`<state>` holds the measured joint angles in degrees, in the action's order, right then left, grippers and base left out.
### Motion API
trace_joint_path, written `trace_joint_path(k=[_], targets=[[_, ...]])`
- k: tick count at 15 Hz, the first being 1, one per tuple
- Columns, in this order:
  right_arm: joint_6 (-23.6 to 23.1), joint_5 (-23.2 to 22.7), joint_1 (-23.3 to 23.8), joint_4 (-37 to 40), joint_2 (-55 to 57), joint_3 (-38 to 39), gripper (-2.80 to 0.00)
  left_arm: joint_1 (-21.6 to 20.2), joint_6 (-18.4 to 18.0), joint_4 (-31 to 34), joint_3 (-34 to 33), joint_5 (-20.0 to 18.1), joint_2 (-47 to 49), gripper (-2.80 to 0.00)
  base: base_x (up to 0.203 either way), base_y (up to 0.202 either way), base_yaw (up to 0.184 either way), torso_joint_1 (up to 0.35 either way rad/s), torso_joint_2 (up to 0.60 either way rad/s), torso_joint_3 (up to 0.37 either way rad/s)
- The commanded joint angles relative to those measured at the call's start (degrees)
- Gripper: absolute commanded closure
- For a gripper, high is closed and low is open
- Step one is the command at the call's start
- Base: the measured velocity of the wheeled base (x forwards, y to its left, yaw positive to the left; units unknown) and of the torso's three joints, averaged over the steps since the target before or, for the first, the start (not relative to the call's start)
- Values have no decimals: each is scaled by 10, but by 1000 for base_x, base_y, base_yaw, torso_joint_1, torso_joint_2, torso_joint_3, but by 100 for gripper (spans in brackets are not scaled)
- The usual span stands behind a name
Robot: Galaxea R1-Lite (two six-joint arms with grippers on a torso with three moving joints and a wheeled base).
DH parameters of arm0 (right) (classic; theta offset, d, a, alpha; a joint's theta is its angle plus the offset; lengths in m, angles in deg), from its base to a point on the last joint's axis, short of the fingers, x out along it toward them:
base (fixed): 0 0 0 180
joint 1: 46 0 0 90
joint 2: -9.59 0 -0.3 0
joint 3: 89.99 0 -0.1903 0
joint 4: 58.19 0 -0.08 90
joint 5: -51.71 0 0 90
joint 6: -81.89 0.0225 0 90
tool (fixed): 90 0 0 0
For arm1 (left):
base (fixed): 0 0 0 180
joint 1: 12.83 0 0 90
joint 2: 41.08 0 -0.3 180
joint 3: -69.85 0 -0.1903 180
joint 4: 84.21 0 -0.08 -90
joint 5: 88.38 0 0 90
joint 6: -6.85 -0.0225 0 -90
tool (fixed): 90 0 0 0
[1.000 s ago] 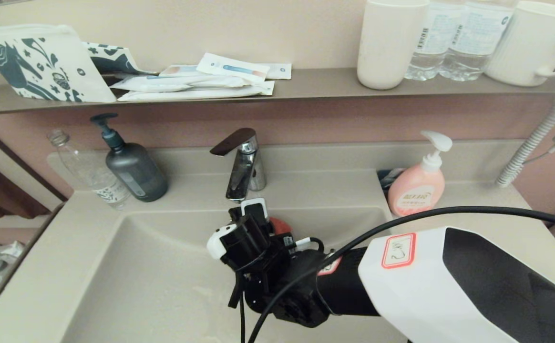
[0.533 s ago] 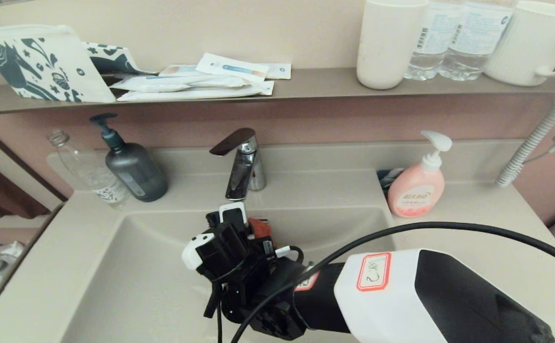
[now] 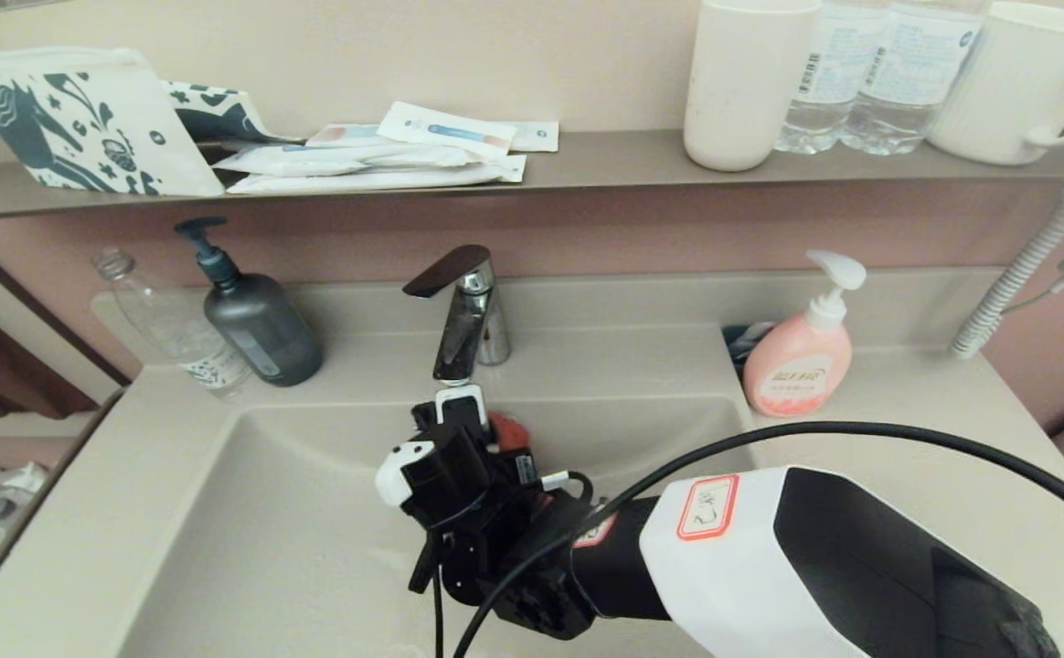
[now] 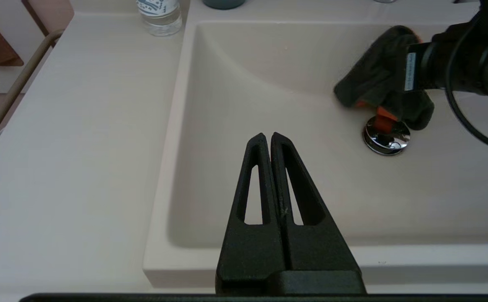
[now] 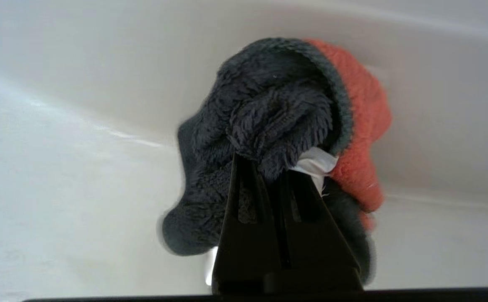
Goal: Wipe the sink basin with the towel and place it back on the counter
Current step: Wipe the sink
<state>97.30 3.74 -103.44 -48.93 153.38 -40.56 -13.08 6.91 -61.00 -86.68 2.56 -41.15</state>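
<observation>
Right gripper [image 5: 265, 167] pinches the towel [image 5: 269, 109] inside the sink basin [image 4: 235, 84]; left gripper [image 4: 268, 138] pressed together

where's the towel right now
The towel is down in the sink basin, clamped in the right gripper just above the drain plug, below the faucet.

Loads of bare room is left in the left half of the sink basin [image 3: 249, 512], and the tabletop [image 4: 80, 138] on the left is bare up to the clear bottle [image 3: 175, 334] and dark pump bottle [image 3: 253, 320]. The middle is blocked by the right gripper [image 5: 269, 167], clamped on the towel [image 5: 277, 113] just over the drain plug [image 4: 386, 138], under the faucet [image 3: 463, 311]. The right tabletop is narrowed by the pink soap bottle [image 3: 802, 352].
</observation>
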Motion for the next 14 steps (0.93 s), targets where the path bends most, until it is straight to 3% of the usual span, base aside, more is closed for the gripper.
trace_joint_path(k=[1, 10, 14], targets=[[2, 3, 7, -5, -37, 34, 0, 0, 0, 0, 0, 0, 1, 0, 0, 0, 0, 0, 0, 0], [1, 4, 74, -39, -169, 191, 0, 0, 0, 0, 0, 0, 1, 0, 0, 0, 0, 0, 0, 0], [-8, 4, 78, -36, -201, 259, 0, 0, 0, 0, 0, 0, 1, 0, 0, 0, 0, 0, 0, 0]])
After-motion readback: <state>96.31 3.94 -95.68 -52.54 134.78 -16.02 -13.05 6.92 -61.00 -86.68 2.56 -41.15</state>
